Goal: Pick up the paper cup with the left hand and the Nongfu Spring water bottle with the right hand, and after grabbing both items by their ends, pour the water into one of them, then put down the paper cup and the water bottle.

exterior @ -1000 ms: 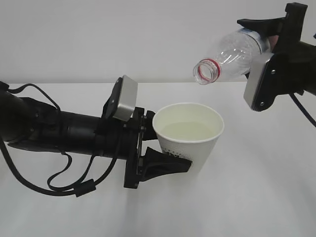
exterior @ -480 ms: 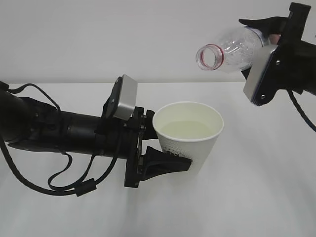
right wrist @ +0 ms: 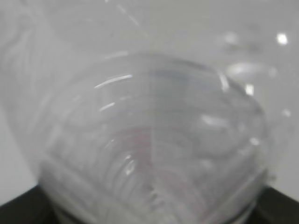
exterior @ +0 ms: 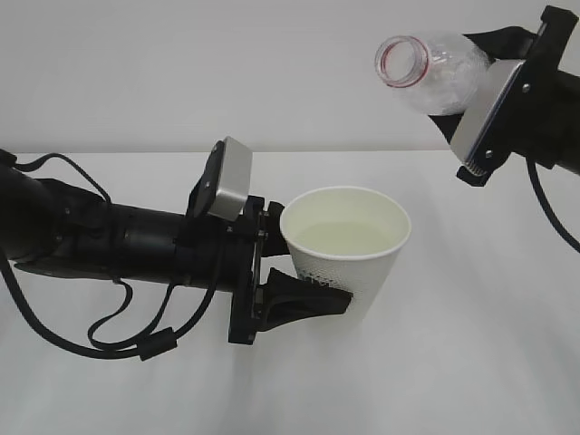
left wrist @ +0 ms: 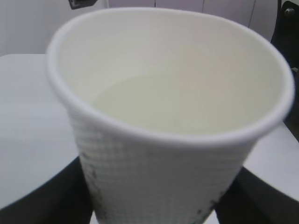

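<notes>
The white paper cup (exterior: 349,245) stands upright above the table, held low on its body by my left gripper (exterior: 304,304), which is shut on it. Water (exterior: 344,237) pools inside the cup; the left wrist view shows the same water (left wrist: 177,105) inside the cup (left wrist: 163,172), with dark fingers (left wrist: 37,205) on both sides. At the upper right my right gripper (exterior: 494,72) is shut on the clear Nongfu Spring water bottle (exterior: 435,71), whose open red-ringed mouth points up and to the left. In the right wrist view the bottle (right wrist: 154,140) fills the frame, blurred.
The white table (exterior: 471,362) stretches under both arms, with a plain white wall behind. The left arm and its looping black cable (exterior: 127,340) lie low over the table's left half.
The right gripper has raised and tilted the bottle back, so its mouth moved from pointing down over the cup to pointing up-left. The cup and left arm stayed still.
</notes>
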